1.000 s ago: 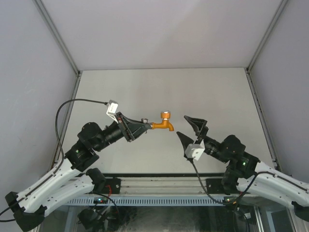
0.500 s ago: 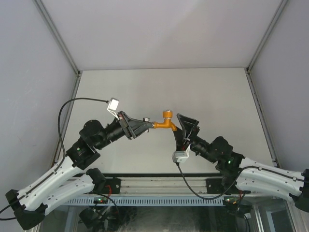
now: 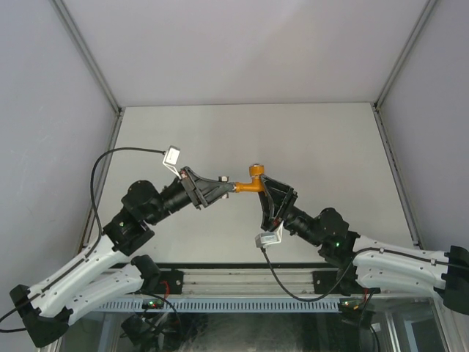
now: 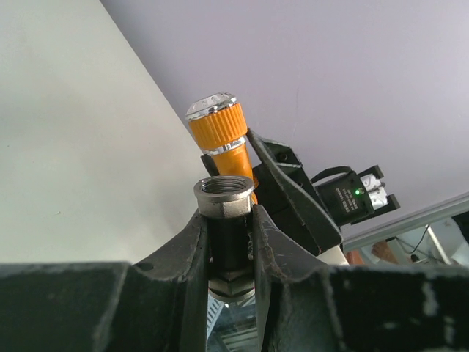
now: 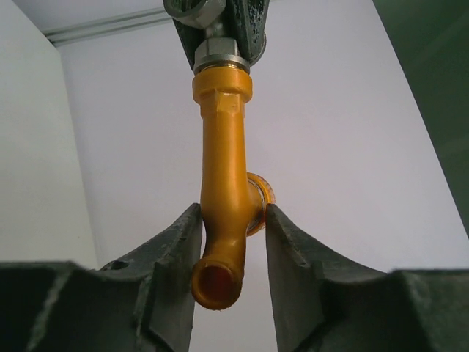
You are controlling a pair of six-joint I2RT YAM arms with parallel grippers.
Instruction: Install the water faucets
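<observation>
The water faucets hang in mid-air over the table's middle, joined as one piece. The orange tap body (image 3: 251, 183) (image 5: 223, 183) has an angled spout and a ribbed knob (image 4: 218, 125). The grey metal fitting (image 4: 223, 196) (image 5: 214, 51) is screwed to its inlet. My left gripper (image 3: 226, 188) (image 4: 229, 238) is shut on the grey fitting. My right gripper (image 3: 264, 189) (image 5: 233, 227) comes in from the right. Its jaws are closing on both sides of the tap body, just above the spout mouth.
The white tabletop (image 3: 308, 139) lies under both arms, with grey enclosure walls (image 3: 44, 110) on three sides. A metal rail (image 3: 242, 282) runs along the near edge by the arm bases. A black cable (image 3: 110, 158) loops from the left wrist camera.
My right arm swung left to the tap and its jaws began to close from wide open onto the orange body. The left arm kept its grip and shifted the faucet slightly up and right.
</observation>
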